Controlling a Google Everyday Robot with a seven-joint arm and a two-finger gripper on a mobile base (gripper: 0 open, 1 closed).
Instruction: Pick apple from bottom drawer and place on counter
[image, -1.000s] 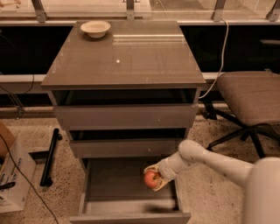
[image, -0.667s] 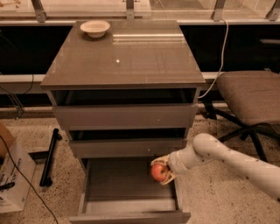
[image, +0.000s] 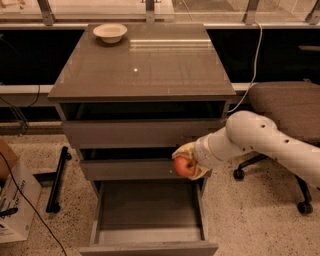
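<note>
The red apple (image: 184, 167) with a yellowish patch is held in my gripper (image: 188, 163), which is shut on it. The gripper and apple hang in front of the middle drawer's right end, above the open bottom drawer (image: 150, 210). The bottom drawer is pulled out and its grey interior shows nothing inside. The glossy grey-brown counter (image: 145, 70) lies higher up, behind the gripper. My white arm (image: 260, 140) comes in from the right.
A cream bowl (image: 110, 32) stands at the counter's back left corner. An office chair (image: 290, 110) is at the right, close to my arm. A cardboard box (image: 12, 200) and a black bar (image: 56, 177) lie on the floor at left.
My gripper has risen with the apple out of the bottom drawer, up to the level of the middle drawer front. The arm has lifted and shifted with it.
</note>
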